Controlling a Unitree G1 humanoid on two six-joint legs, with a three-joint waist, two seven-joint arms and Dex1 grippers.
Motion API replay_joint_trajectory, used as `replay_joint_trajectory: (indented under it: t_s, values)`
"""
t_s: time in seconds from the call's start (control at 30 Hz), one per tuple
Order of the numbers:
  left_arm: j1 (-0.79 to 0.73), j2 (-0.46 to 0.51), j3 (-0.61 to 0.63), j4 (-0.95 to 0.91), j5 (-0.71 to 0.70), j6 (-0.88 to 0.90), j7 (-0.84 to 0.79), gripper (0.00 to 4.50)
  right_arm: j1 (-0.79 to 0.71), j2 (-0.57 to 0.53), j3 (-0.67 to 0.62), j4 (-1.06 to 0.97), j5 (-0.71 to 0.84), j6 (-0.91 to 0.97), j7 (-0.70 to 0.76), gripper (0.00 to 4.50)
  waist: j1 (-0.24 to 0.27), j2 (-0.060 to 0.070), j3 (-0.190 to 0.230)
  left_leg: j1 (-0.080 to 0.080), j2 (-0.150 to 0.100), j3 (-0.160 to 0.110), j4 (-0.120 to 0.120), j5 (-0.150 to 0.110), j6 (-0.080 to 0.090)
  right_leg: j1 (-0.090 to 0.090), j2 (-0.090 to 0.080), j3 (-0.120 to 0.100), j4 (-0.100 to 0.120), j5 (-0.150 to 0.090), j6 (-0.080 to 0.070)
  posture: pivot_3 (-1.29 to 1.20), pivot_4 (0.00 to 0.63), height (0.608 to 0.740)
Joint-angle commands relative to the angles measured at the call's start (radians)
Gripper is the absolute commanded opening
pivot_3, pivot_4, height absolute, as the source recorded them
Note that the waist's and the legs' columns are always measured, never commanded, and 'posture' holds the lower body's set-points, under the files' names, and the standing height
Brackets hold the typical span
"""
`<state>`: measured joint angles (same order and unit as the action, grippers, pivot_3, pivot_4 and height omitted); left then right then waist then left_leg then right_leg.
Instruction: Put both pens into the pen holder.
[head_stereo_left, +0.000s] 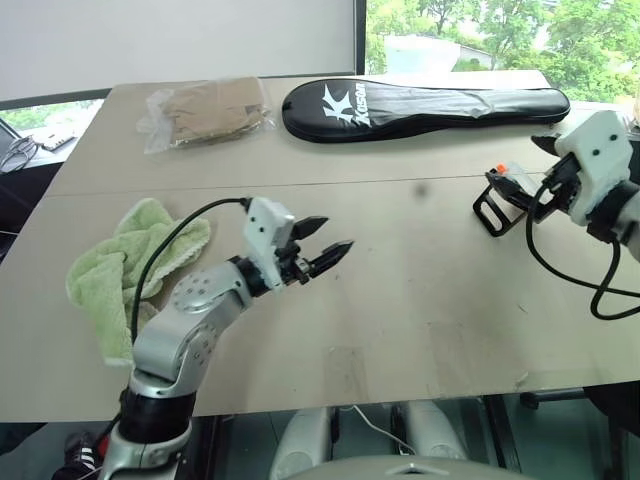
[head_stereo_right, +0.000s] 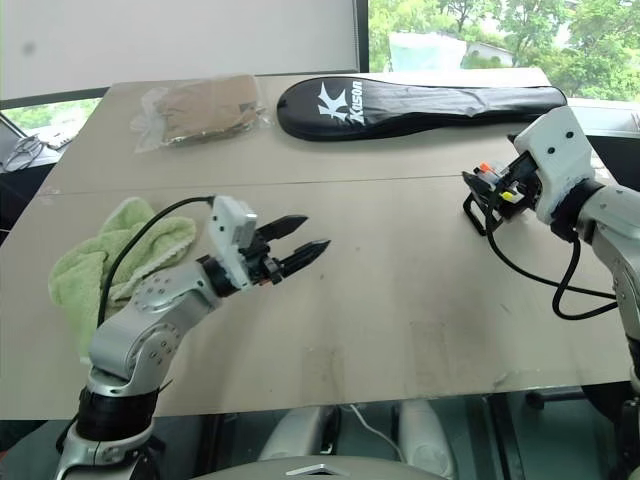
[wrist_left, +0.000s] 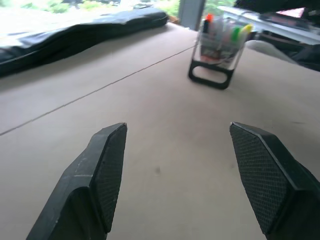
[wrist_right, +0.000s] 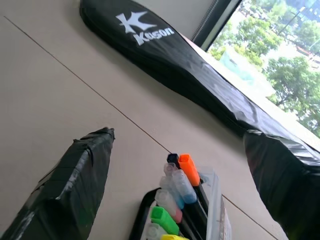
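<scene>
Both grippers' ribbed black fingers spread empty; capped pens fill the clear boxy pen holder.

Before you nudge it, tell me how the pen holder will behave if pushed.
The pen holder looks light, a small clear box on a thin black frame, so it would probably slide easily. Standing tall with pen caps poking above its rim, it may tip if pushed high.
</scene>
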<state>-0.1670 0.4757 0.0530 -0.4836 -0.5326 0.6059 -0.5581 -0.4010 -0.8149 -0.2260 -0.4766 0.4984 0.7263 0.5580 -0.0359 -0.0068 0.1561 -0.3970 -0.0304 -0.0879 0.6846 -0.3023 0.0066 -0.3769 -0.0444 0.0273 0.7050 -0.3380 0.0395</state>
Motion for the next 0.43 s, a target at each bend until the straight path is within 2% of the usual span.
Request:
replay_joint_trajectory:
  t_s: [0.03,0.13,0.27,0.37,0.43]
  values:
    - [0.122,0.027,0.132,-0.079,-0.011,0.007,0.048,3.38,0.186,0.086,-0.037,-0.276,0.174,0.066,-0.024,4.46,0.000,-0.001,-0.001,0.000,0.001,-0.001,-0.001,0.000,0.000,0.000,0.001,-0.001,-0.001,0.000,0.000,0.00,0.150,0.740]
    - [0.216,0.044,0.196,-0.114,-0.028,0.016,0.056,3.38,0.357,0.107,-0.023,-0.343,0.135,0.026,-0.018,4.46,0.010,-0.001,-0.001,-0.001,0.001,-0.002,-0.002,0.000,0.000,0.000,0.000,-0.002,-0.002,0.000,0.000,0.00,0.150,0.740]
    - [0.340,0.053,0.278,-0.161,-0.046,0.018,0.061,3.38,0.561,0.116,-0.011,-0.327,0.002,-0.073,-0.033,4.46,0.025,-0.002,-0.002,0.004,-0.001,-0.002,0.000,0.000,0.001,0.006,-0.002,-0.001,-0.007,0.001,0.002,0.00,0.150,0.740]
    - [0.377,0.051,0.313,-0.167,-0.055,0.016,0.071,3.38,0.602,0.157,-0.018,-0.307,-0.013,-0.110,-0.050,4.46,0.025,-0.002,-0.002,0.007,-0.001,-0.002,-0.001,-0.001,0.001,0.009,-0.001,-0.002,-0.008,0.001,0.002,0.00,0.150,0.740]
    - [0.391,0.054,0.320,-0.162,-0.043,0.000,0.068,3.38,0.602,0.185,-0.006,-0.298,-0.028,-0.119,-0.074,4.46,0.025,-0.002,-0.001,0.014,0.000,-0.002,-0.004,-0.001,0.001,0.015,-0.001,-0.002,-0.008,0.001,0.002,0.00,0.150,0.740]
